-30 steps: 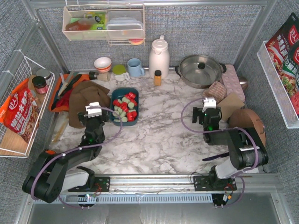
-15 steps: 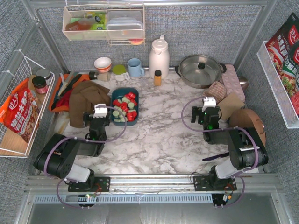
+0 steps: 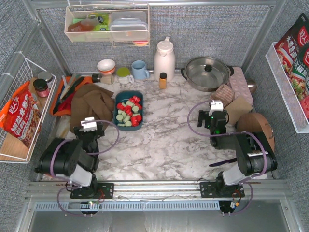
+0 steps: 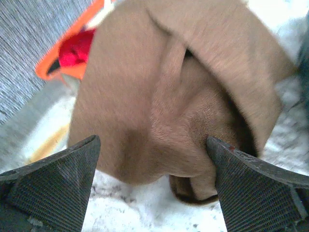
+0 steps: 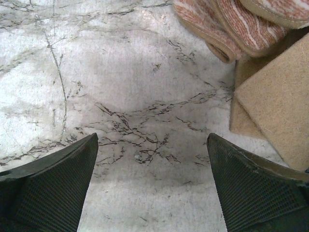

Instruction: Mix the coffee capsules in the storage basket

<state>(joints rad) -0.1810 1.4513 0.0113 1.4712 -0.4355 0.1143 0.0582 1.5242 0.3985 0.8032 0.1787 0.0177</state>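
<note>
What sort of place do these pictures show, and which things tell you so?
Most likely a mock kitchen counter built for robot trials: a lidded steel cooking pot, a white thermos jug and a pale blue mug stand on a white marble-patterned worktop, fenced by grey fabric walls.

Even bright light; left wrist view motion-blurred.

Grey woven walls (image 3: 203,34) enclose a white marble table (image 3: 164,145) under even light

Left end effector (image 4: 152,145) and right end effector (image 5: 152,140) both gape wide.
</note>
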